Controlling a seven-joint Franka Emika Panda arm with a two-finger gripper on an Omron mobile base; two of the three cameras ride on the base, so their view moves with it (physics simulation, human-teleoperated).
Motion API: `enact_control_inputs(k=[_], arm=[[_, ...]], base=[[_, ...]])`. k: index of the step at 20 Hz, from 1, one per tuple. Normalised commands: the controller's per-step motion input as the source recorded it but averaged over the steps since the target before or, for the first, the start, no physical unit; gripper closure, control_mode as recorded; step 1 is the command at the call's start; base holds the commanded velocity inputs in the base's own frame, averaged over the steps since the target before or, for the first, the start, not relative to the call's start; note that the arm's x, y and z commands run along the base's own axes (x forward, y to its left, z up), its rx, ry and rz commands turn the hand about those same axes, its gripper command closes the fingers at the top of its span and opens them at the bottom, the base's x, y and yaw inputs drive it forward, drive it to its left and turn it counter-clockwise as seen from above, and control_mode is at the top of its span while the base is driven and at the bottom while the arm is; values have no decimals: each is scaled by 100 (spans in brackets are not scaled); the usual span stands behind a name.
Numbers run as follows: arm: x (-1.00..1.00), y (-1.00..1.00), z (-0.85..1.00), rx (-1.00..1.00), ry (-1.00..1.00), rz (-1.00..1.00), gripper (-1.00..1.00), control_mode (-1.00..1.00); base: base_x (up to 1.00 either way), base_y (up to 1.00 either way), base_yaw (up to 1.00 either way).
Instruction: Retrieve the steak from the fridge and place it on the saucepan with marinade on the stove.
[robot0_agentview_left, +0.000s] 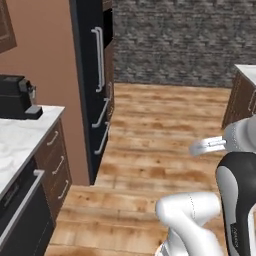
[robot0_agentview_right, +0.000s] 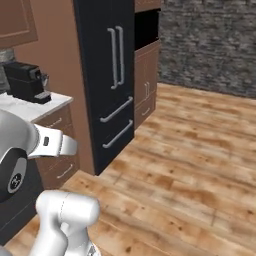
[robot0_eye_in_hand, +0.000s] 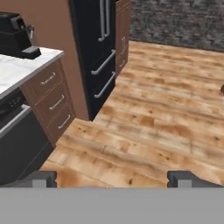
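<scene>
Two jaws stand wide apart, empty, over wood floor, the closed fridge well ahead, up-left.

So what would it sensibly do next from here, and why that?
Probably drive closer to the fridge, then reach for a door handle. Its doors look shut, so the steak cannot be reached yet, and the tool hangs open over bare wooden floor, holding nothing, with the fridge some way ahead and to its left.

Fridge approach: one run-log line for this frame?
phase: approach | fridge: doors shut, ahead-left | end effector: open, empty, over wood floor | steak: not yet retrieved
</scene>
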Motion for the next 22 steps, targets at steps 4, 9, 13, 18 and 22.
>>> enact_control_inputs(k=[4, 9, 13, 18, 22], arm=[[0, 0, 0, 0, 0, 0, -100, 100], [0, 0, 0, 0, 0, 0, -100, 100], [0, 0, 0, 0, 0, 0, -100, 100], [0, 0, 0, 0, 0, 0, -100, 100], [0, 0, 0, 0, 0, 0, -100, 100]], base=[[100, 0, 40], [100, -4, 30], [100, -26, 21], [100, -38, 28], [100, -34, 41]])
